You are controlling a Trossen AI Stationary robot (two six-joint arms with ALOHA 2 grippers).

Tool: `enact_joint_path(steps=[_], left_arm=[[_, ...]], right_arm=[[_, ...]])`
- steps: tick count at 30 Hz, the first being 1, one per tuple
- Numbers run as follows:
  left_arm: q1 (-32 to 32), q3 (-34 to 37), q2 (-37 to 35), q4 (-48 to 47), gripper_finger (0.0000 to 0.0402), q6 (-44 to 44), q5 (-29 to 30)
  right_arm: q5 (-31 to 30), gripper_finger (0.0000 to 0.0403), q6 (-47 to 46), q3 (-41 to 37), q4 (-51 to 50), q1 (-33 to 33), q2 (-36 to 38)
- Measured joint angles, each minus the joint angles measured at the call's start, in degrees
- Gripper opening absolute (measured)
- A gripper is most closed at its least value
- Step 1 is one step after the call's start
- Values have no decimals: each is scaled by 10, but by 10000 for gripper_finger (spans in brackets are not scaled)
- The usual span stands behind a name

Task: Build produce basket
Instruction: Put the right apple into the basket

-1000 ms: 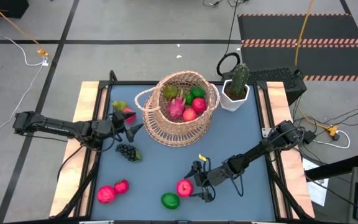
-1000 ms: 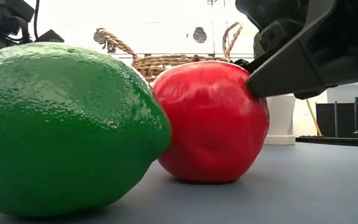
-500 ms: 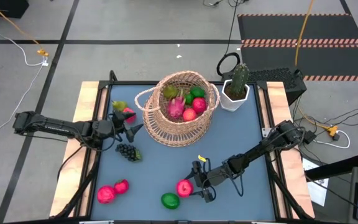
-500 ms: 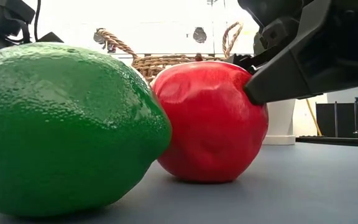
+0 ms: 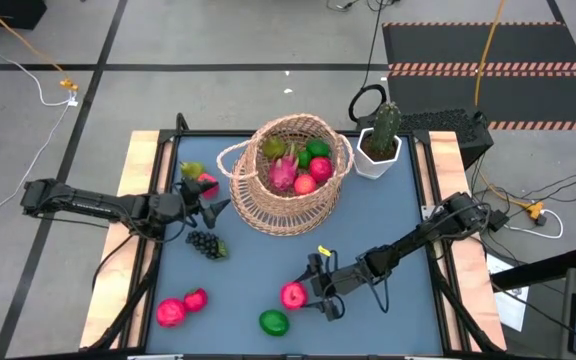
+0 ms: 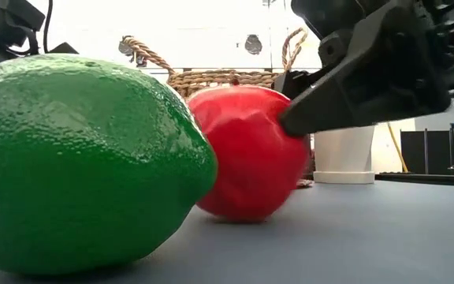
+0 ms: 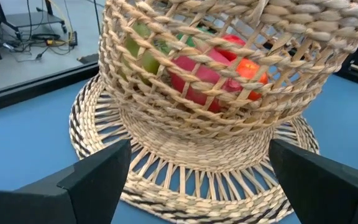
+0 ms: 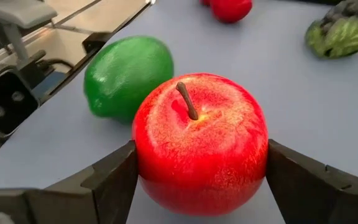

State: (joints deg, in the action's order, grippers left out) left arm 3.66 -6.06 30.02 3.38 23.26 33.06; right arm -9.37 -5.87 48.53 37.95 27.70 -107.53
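R tool point(image 8: 197, 180) clamped on 1 red apple point(image 5: 294, 295); L tool point(image 7: 191, 180) fingers apart by 1 basket point(image 5: 288, 175). 1 lime point(image 5: 274, 322) on surface.

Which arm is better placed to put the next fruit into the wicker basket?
The right: its gripper is already shut on the red apple. The left gripper is open and empty beside the tan woven basket.

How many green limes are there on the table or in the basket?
3 that I can see. One lime lies on the table near its front edge, by the red apple. Two other green ones sit in the basket; more may be hidden underneath.
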Motion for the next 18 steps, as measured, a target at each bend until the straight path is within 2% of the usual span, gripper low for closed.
enact_joint_path(steps=[4,11,15,18], left_arm=[[0,0,0,-20,381,17,0],[0,0,0,-55,381,43,0],[0,0,0,-59,381,59,0],[3,0,0,-60,381,79,0]], right_arm=[[-24,299,13,0,11,0,3],[-30,299,43,0,20,-3,3],[-96,299,69,0,59,-3,6],[-119,299,107,0,77,-3,22]])
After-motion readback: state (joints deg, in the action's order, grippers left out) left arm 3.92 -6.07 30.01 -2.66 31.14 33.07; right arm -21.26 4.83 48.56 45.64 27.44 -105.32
